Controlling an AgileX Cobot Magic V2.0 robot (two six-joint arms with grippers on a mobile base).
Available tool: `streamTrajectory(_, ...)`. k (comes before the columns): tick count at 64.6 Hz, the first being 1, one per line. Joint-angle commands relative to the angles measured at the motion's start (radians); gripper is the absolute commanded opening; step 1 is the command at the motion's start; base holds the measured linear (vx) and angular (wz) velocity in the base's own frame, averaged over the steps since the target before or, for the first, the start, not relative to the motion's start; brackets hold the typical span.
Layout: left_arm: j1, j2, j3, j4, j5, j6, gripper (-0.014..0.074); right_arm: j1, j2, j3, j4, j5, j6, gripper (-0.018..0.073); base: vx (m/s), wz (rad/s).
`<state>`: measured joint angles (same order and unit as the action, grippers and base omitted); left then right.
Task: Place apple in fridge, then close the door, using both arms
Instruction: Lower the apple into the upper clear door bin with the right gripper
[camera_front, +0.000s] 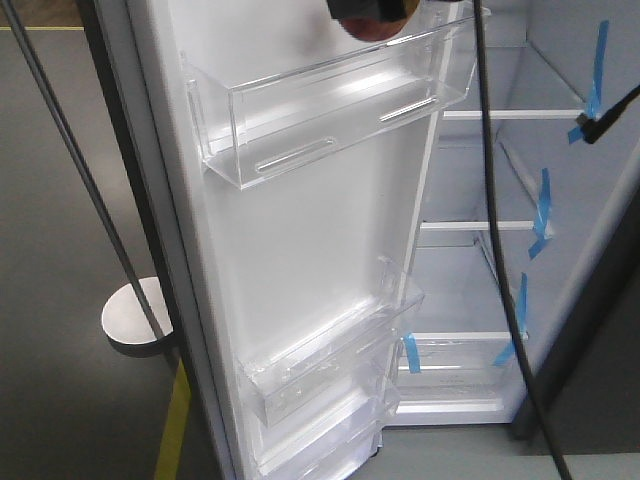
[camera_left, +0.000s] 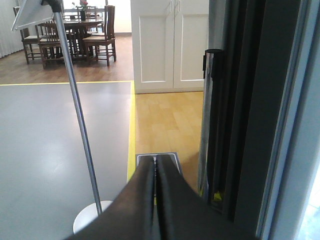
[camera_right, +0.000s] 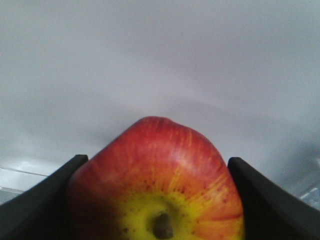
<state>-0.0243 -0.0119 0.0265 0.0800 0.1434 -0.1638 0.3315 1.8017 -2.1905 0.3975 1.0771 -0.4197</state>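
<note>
Right wrist cam: the right gripper (camera_right: 156, 160) is clamped around the apple (camera_right: 160, 190). I can see the stem dimple facing the lens and plain white wall behind it. On the front cam the apple is at the very top of the frame, just above the upper clear bin (camera_front: 330, 110) on the inside of the wide-open door (camera_front: 300, 250). The fridge (camera_front: 460, 290) shelves with the blue tape strips (camera_front: 597, 60) are off to the right of it. The left gripper (camera_left: 155, 161) has its fingers pressed together with nothing between them. It's hanging beside the door's dark outer edge, over a grey floor with a yellow floor line (camera_left: 131, 130) and a pole stand (camera_left: 80, 125).
</note>
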Motion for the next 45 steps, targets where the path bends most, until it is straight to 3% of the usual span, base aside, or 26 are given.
streamTrajectory(1, -0.009, -0.014, 0.02, -0.001, -0.078, -0.002, -0.0005, 0.023, -0.022, -0.032, -0.007, -0.084, 0.009, 0.0159, 0.0, 0.0)
streamTrajectory(26, -0.009, -0.014, 0.02, -0.001, -0.078, -0.002, -0.0005, 0.037, -0.006, -0.032, -0.024, -0.068, 0.032, 0.0623, 0.0, 0.0)
streamTrajectory(32, -0.009, -0.014, 0.02, -0.001, -0.078, -0.002, -0.0005, 0.037, -0.006, -0.032, -0.032, -0.048, 0.032, 0.0671, 0.0, 0.0)
streamTrajectory(45, -0.009, -0.014, 0.02, -0.001, -0.078, -0.002, -0.0005, 0.037, -0.025, -0.032, -0.032, -0.04, 0.032, 0.0664, 0.0, 0.0)
